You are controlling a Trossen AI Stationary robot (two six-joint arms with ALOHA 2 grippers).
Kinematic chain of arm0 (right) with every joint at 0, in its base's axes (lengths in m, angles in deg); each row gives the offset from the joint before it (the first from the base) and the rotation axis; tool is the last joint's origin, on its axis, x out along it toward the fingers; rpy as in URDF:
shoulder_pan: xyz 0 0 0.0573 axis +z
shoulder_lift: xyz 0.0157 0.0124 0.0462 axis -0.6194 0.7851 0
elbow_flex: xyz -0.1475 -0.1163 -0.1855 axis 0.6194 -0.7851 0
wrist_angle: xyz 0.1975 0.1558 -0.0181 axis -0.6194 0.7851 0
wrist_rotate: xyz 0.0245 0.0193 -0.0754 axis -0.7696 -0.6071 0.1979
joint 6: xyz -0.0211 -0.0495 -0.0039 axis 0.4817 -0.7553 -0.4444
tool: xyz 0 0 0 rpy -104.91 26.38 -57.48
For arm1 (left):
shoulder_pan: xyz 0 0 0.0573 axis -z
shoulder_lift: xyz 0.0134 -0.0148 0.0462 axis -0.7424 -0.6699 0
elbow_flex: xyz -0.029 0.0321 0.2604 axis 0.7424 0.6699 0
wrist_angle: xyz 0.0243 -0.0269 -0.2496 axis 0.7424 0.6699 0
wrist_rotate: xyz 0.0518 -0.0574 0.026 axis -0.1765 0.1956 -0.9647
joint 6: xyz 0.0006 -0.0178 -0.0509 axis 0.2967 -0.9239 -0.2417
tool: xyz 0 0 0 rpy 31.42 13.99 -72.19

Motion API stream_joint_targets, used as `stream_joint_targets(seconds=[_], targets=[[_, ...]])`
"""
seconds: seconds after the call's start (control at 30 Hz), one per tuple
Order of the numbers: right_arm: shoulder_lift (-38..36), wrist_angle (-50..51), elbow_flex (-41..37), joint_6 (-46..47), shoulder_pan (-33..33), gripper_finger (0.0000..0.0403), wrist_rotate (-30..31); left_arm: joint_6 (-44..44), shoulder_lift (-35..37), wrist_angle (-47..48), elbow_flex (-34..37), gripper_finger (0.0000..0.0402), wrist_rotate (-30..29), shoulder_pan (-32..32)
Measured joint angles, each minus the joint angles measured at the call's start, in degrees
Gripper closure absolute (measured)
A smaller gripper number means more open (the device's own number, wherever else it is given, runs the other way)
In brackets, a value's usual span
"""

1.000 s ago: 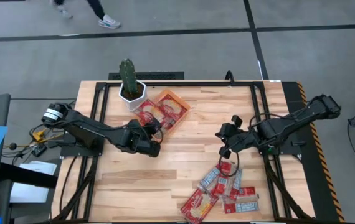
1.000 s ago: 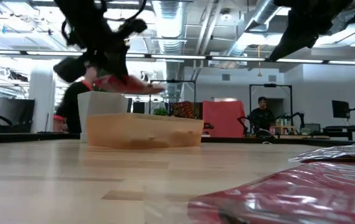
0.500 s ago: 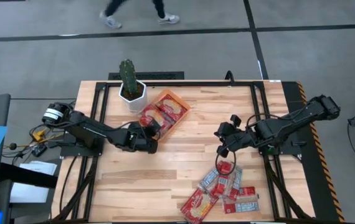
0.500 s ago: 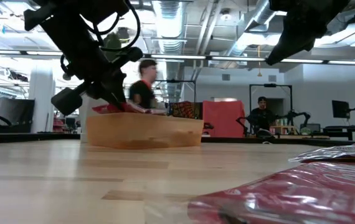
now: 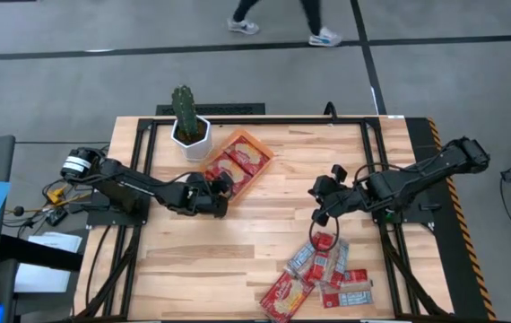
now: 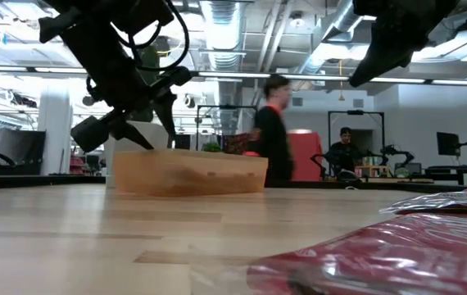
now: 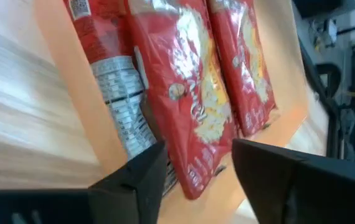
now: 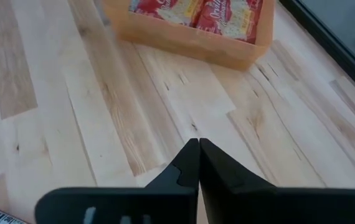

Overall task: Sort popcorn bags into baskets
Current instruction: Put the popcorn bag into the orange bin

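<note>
**Sorting popcorn bags — left gripper at the tray**

Popcorn bags (image 7: pixel 196 93) are being shown lying in the orange tray (image 5: pixel 238 160), beside the cactus pot (image 5: pixel 189 133). The left gripper (image 5: pixel 220 182) is being held at the tray's edge, fingers (image 7: pixel 134 180) parted and empty. The right gripper (image 5: pixel 320 208) is being held pinched together — empty — above bare table (image 8: pixel 71 124), near the loose bags (image 5: pixel 323 274).
</note>
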Motion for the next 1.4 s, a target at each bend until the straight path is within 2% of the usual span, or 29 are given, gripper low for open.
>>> stream_joint_targets(seconds=[0.17,0.3,0.43,0.67,0.87,1.07,1.23,1.4], targets=[[-0.04,-0.07,-0.31,-0.08,0.8,0.0364,-1.73,9.92,0.58,-5.72,-0.07,0.0191,5.06,1.97],[-0.04,0.69,-2.29,2.09,1.18,0.0364,-12.56,18.74,1.27,-11.89,-1.58,0.0187,7.45,4.3],[-0.04,1.07,-5.59,10.47,3.66,0.0373,-20.7,29.74,0.98,-22.13,-3.8,0.0187,8.47,6.75],[-0.04,0.04,-12.01,27.31,15.12,0.0386,-23.96,42.54,-0.15,-27.76,-8.82,0.0187,9.72,9.54],[0.44,-1.61,-14.81,40.22,24.24,0.0374,-23.82,42.82,-1.16,-27.91,-10.85,0.0187,12.57,10.64],[4.56,-4.74,-14.78,49.53,29.5,0.0383,-23.37,39.92,-1.66,-28.05,-11.41,0.0187,16.97,11.44],[13.26,-11.16,-14.76,52.88,29.85,0.0385,-23.03,41.9,-1.82,-24.14,-11.41,0.0187,18.91,12.13],[22.26,-22.72,-13.37,50.93,25.49,0.037,-22.55,41.44,-1.84,-18.19,-11.37,0.0187,19.39,14.19]])
